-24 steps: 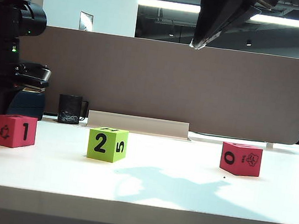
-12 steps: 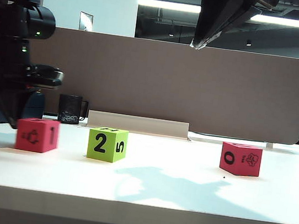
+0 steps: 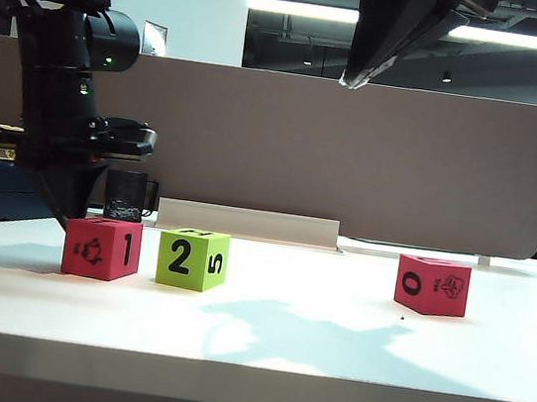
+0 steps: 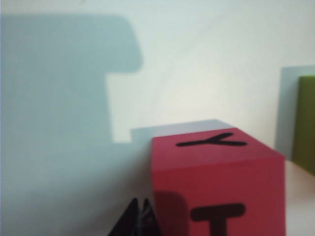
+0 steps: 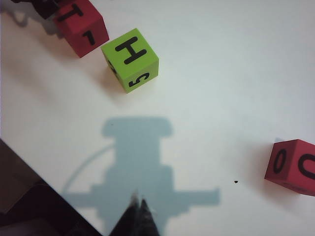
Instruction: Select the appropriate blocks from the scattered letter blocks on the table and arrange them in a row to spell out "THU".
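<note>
Three letter blocks lie on the white table (image 3: 328,349). A red block (image 3: 102,248) shows an animal and a 1 toward the front, with T on top (image 5: 81,24). Just right of it, a narrow gap away, sits the lime green block (image 3: 192,258) with H on top (image 5: 130,60). The other red block (image 3: 433,285) lies apart at the right. My left gripper (image 4: 140,202) is shut, empty, low at the table and close against the first red block (image 4: 216,177); whether it touches is unclear. My right gripper (image 5: 139,200) hangs shut and empty high above the middle (image 3: 351,78).
A brown-grey partition panel (image 3: 355,153) runs along the back of the table, with a grey metal foot (image 3: 248,223) in front of it. A black mug (image 3: 125,196) stands behind the left blocks. The left arm's dark body (image 3: 57,101) towers over the left red block.
My left arm has swept to the right, and the red block with the 1 has slid with it from the far left to just beside the green block. The right arm has stayed still.
</note>
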Robot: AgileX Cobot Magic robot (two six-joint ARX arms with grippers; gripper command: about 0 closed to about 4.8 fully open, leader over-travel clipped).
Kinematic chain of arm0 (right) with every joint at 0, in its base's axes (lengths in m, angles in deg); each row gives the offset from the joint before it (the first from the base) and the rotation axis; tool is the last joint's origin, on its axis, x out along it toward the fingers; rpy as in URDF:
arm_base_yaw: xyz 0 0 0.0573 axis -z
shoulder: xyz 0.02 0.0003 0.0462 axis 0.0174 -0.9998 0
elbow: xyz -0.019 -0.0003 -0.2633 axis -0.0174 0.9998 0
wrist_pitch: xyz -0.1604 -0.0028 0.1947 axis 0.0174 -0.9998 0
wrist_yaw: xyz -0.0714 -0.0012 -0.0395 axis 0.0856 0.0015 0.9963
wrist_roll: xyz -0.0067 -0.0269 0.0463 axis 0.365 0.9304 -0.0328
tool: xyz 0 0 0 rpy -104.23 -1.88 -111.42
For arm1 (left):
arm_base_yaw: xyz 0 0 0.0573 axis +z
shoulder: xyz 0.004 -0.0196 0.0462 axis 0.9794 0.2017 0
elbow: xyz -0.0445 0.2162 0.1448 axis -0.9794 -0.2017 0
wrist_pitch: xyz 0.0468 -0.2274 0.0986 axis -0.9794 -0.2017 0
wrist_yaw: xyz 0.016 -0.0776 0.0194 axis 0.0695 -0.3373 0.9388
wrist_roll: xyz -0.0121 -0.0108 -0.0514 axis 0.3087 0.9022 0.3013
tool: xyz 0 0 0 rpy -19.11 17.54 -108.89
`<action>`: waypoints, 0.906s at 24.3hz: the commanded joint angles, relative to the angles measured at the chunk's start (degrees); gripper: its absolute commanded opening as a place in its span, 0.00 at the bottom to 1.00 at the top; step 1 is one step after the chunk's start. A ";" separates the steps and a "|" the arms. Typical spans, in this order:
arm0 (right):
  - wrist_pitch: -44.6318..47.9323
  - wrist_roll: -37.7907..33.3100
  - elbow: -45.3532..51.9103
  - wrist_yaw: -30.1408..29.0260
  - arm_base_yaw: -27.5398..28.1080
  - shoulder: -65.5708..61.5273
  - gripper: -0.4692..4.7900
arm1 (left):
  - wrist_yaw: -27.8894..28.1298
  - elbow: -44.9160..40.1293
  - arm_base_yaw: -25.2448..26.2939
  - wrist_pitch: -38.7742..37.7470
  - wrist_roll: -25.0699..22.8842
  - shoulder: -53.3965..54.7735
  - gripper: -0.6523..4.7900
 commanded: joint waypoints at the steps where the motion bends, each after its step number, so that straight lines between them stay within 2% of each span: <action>1: -0.17 -0.13 -0.17 -0.11 -0.11 0.28 0.08 | -0.90 0.00 -0.85 0.70 1.55 -0.09 0.11; 12: -0.20 -0.13 -0.17 -0.11 -0.11 0.28 0.08 | -4.85 0.00 -1.70 1.09 3.41 -0.09 0.11; 16: -0.13 -0.13 -0.17 -0.11 -0.11 0.28 0.08 | -8.35 0.00 -1.70 1.29 3.39 -0.09 0.11; 20: -0.11 -0.13 -0.17 -0.09 -0.11 0.28 0.08 | -8.28 0.00 -1.70 1.07 2.78 -0.09 0.11; 22: -0.13 -0.15 -0.17 -0.09 -0.11 0.28 0.08 | -6.03 0.02 -1.70 0.37 2.73 -0.13 0.11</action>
